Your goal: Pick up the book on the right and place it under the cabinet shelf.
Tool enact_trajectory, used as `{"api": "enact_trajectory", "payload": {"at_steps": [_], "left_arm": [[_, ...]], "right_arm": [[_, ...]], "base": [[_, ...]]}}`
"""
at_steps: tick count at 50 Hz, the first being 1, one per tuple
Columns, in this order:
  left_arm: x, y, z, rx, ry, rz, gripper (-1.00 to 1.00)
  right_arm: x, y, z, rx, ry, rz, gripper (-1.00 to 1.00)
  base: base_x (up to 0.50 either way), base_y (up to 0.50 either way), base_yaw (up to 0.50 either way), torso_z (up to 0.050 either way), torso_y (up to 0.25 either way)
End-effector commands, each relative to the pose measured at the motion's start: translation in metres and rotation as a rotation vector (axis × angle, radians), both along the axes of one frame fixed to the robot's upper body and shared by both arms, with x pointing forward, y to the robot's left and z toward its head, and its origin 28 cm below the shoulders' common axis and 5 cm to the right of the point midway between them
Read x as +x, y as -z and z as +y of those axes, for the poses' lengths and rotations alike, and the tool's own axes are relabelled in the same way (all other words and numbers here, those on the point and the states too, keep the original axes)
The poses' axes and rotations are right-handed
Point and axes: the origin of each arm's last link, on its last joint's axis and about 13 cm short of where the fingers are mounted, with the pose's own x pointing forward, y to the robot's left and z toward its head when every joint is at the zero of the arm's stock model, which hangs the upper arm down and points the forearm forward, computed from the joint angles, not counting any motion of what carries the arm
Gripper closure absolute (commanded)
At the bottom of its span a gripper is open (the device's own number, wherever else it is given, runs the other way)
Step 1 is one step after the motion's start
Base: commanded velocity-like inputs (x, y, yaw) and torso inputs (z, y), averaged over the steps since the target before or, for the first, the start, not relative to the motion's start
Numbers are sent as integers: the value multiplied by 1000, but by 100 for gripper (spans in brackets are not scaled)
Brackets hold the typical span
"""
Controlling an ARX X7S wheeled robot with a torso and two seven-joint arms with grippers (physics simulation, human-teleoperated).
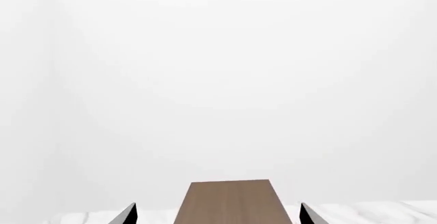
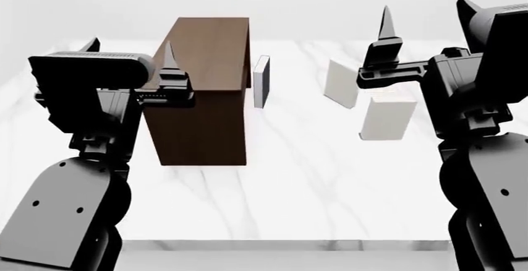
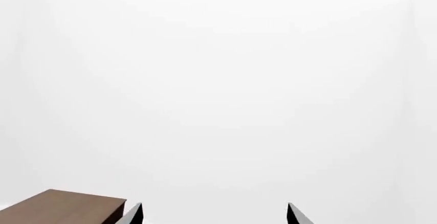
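You had open room around both arms: each end effector stood raised above the surface (image 2: 289,178), touching nothing. Your right end effector (image 3: 213,215) showed its two fingertips set wide apart, holding nothing; the book (image 2: 387,118) stood upright on the surface below it and farther ahead, clear of its fingers. A second pale book (image 2: 340,83) stood just beside that one, on the cabinet's side. Your left end effector (image 1: 217,215) was equally wide and empty, with the cabinet (image 2: 204,91) directly ahead of it and below. A slim book (image 2: 261,81) stood off the cabinet's right edge. The surface was white marble, the room plain white.
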Motion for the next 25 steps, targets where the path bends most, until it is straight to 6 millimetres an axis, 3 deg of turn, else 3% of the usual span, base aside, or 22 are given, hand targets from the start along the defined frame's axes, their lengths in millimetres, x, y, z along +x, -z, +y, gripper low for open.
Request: {"api": "enact_trajectory", "payload": {"at_steps": [1,25], "left_arm": [[-1,-1,0,2,-1,-3,-100],[0,-2,1,6,-2,-8,-100]], "right_arm": [[-1,0,1,1,-9,-2,-100],[0,3,1,9,-11,-2,-100]], "base": [[242,0,0,0,0],[240,0,0,0,0]]}}
